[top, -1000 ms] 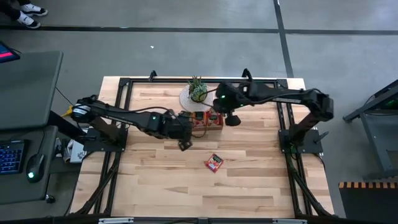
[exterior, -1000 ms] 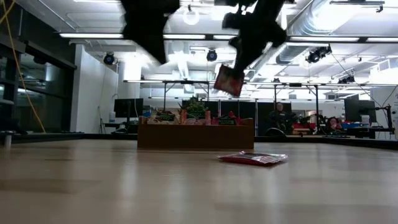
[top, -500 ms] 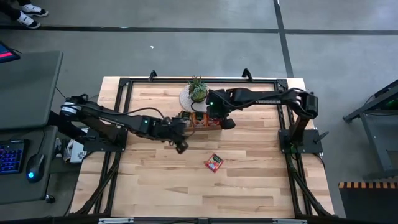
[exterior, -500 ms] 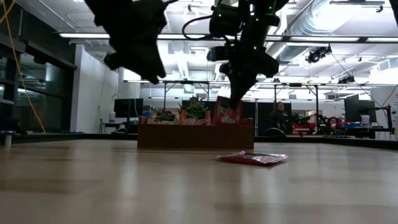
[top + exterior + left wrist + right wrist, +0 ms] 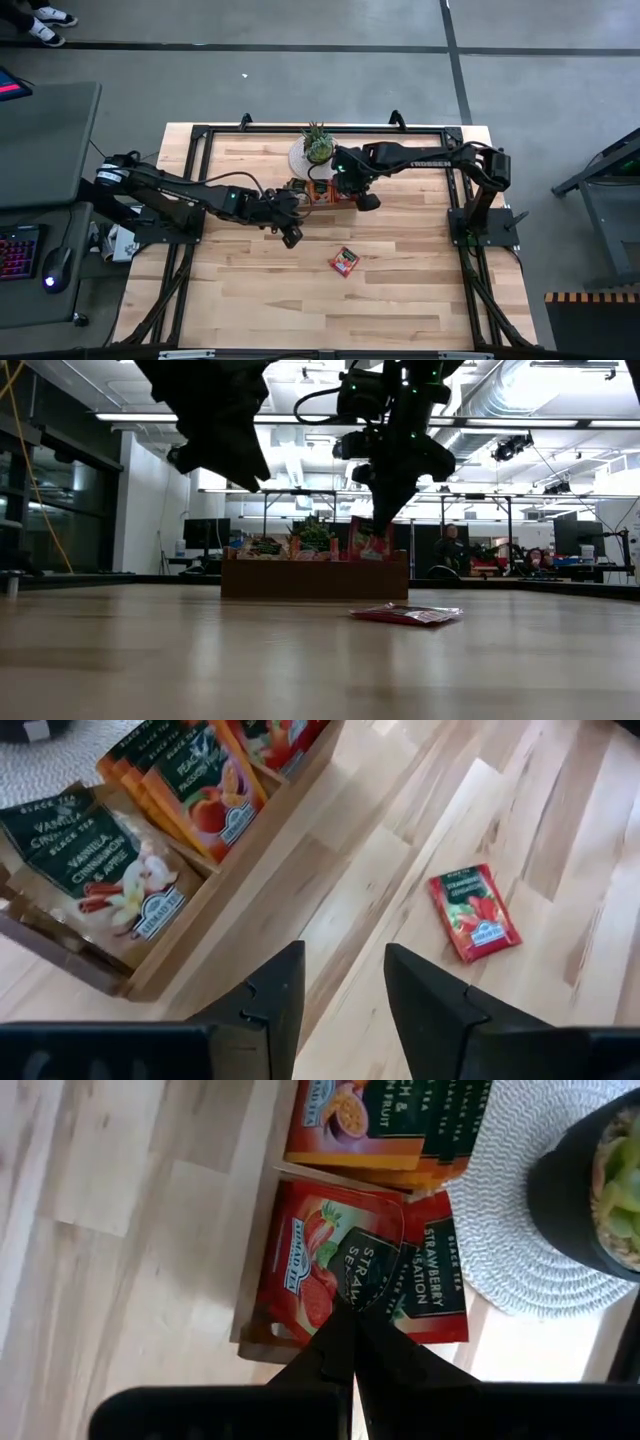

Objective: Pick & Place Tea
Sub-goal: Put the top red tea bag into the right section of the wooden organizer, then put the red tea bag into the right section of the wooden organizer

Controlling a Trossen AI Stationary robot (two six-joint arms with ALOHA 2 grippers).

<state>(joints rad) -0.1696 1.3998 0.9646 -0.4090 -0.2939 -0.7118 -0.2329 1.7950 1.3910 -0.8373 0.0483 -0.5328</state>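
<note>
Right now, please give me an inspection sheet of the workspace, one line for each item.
Surface: light wooden table inside a black frame.
Job's things: one red tea sachet lies flat on the table; more sachets stand in the wooden tray, in groups of one flavour.
Clutter: potted plant on a white mat behind the tray.
Grippers: right gripper shut on a strawberry sachet at the tray; left gripper open, above the table beside the tray.
Cables: black ones along the table's left and right sides, by the frame.
Surroundings: desk with keyboard and mouse at left.

Grey concrete floor [image 5: 300, 60]; strip lights [image 5: 160, 417]; ceiling ducts [image 5: 500, 400].
</note>
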